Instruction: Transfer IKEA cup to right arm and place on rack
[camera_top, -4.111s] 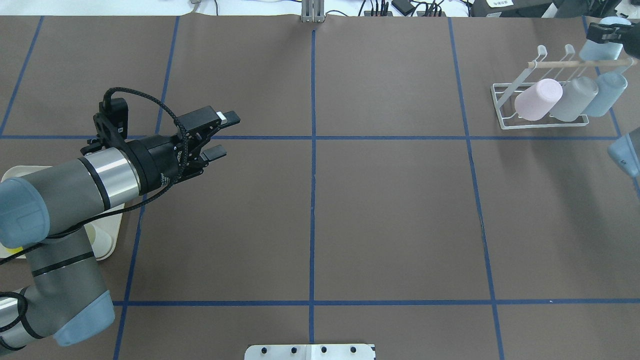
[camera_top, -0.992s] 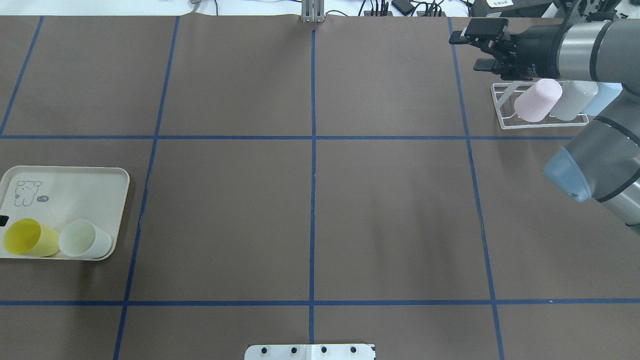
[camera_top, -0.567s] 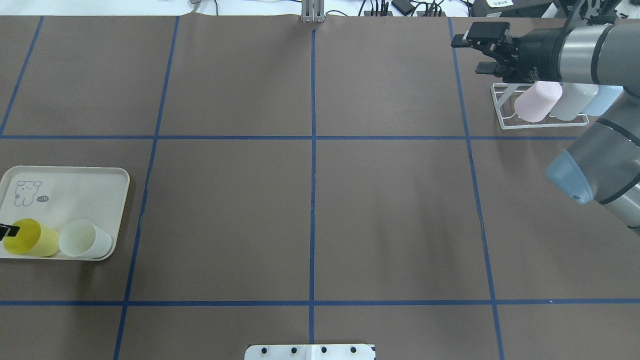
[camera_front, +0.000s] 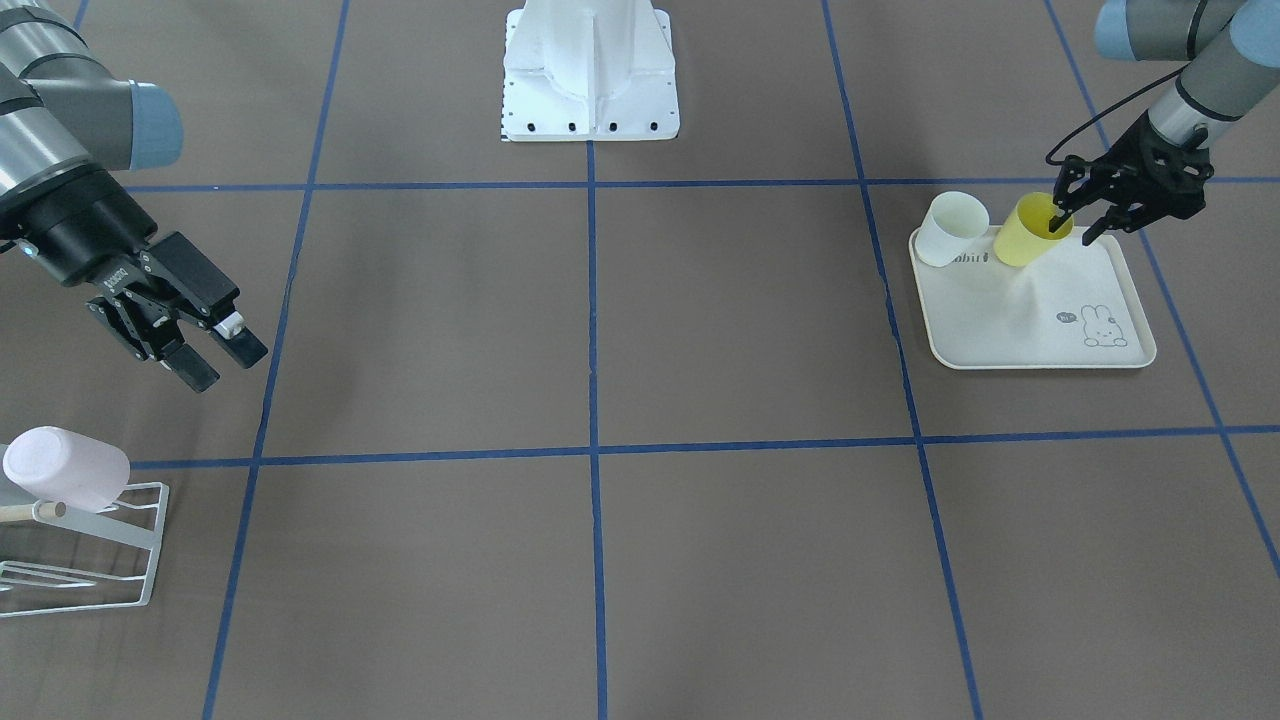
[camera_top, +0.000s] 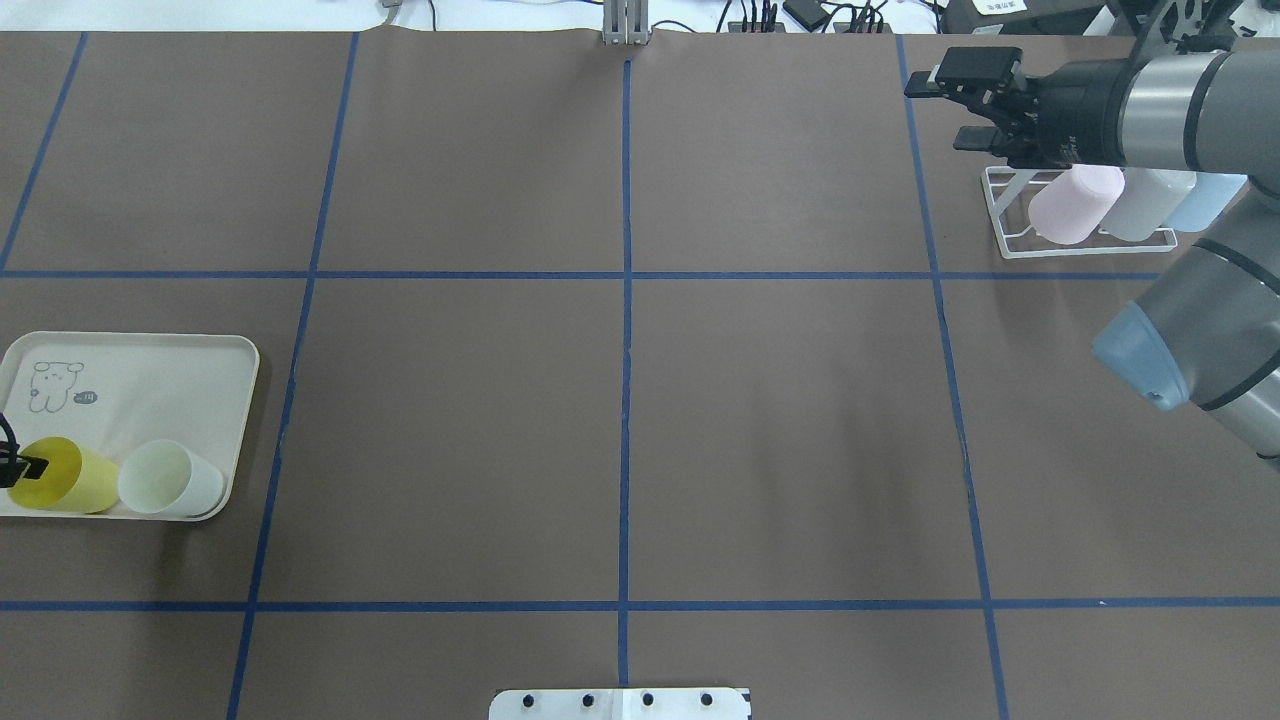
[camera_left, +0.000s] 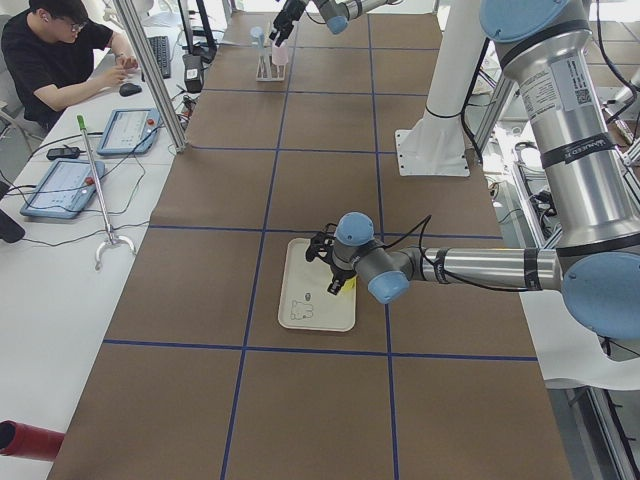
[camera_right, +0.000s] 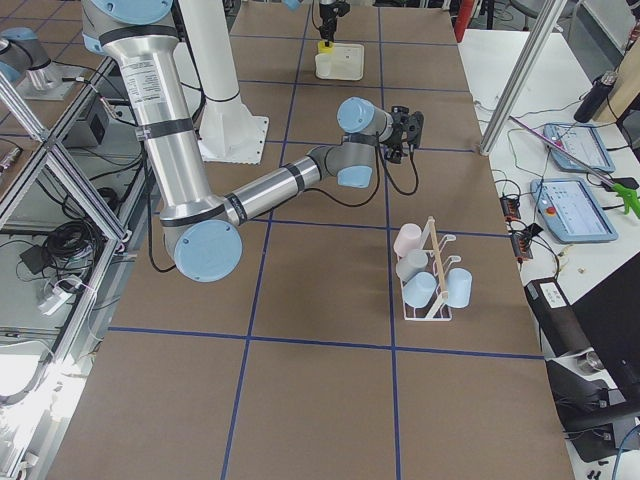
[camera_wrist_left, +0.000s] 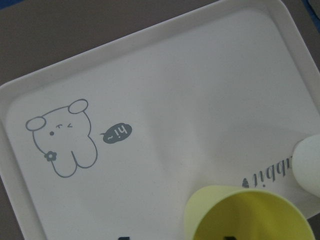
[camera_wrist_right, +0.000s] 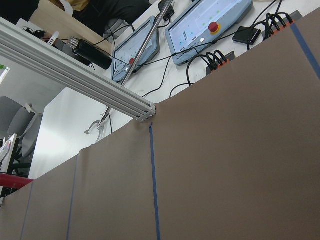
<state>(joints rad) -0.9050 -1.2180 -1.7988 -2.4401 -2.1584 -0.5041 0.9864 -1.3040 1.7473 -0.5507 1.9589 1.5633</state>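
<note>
A yellow IKEA cup stands upright on the cream rabbit-print tray, beside a white cup. My left gripper is open at the yellow cup's mouth, one finger inside the rim and the other outside. The left wrist view shows the yellow cup close up, with dark fingertips at the bottom edge. The right arm's gripper hangs open and empty just left of the rack, which holds a pink cup, a grey one and blue ones.
The white robot base plate stands at the table's near middle. A person sits at a side desk with tablets and cables beyond the table's far edge. Blue tape lines divide the brown table cover.
Since four seconds ago the left arm has left the table's middle and gone to the tray. Its fingertip has slid into the yellow cup's mouth. The right gripper has let go of a blue cup at the rack.
</note>
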